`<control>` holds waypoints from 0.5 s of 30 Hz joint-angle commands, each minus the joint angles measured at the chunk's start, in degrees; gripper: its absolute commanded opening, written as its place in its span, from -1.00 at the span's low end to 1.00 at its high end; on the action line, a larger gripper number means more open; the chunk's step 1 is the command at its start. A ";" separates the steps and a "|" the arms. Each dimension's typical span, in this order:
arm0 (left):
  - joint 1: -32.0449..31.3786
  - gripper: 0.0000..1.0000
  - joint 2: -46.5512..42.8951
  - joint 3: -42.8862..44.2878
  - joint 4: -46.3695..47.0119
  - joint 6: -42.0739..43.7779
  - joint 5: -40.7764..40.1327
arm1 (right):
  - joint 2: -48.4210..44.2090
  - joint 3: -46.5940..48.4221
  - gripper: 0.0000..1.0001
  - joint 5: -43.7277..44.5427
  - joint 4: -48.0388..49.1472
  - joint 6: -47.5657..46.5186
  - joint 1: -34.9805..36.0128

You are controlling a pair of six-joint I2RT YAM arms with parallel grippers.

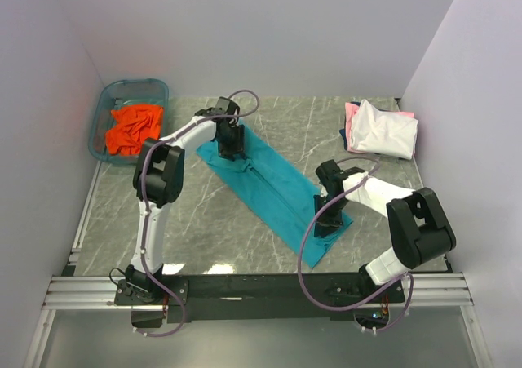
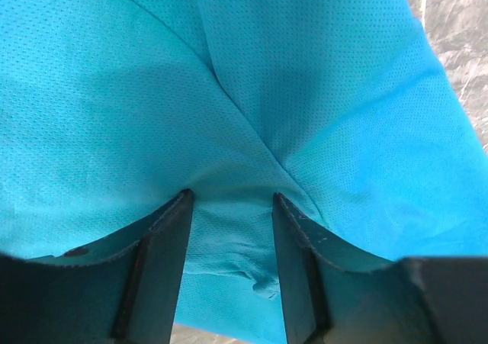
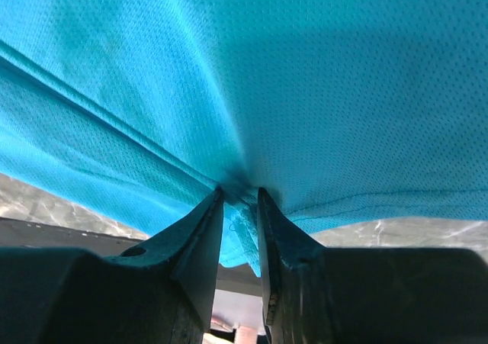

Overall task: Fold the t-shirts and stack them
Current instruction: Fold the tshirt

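Top external view: a teal shirt (image 1: pixel 273 192), folded into a long strip, lies diagonally on the marble table (image 1: pixel 196 213). The right gripper (image 3: pixel 240 193) pinches its near end, jaws almost closed. The left gripper (image 2: pixel 229 199) straddles a crease at the far end, jaws apart, probably to fold the dimpled knit end-to-end.

The top external view looks down from above and behind the arm bases at 6 o'clock, far enough off to hold the whole tabletop (image 1: pixel 204 213). Each wrist view looks along its own fingers from very near: the left gripper (image 2: pixel 231 195) at the 11 o'clock end of the teal t-shirt (image 1: pixel 277 192), the right gripper (image 3: pixel 240 191) at its 5 o'clock end. All three views share that shirt.
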 commanded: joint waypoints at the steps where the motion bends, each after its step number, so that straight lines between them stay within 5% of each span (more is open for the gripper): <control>1: -0.11 0.07 0.65 3.58 -2.45 0.51 -3.17 | -2.58 2.18 -0.36 0.80 -2.78 1.18 0.94; 9: -0.11 0.09 -4.62 10.18 -6.23 -2.47 -3.26 | -5.39 9.91 -0.36 4.84 -9.29 -2.24 0.94; 15: -0.02 0.08 -9.37 1.50 -3.34 -6.78 2.53 | -4.52 8.17 -0.35 5.46 -8.69 -4.79 0.85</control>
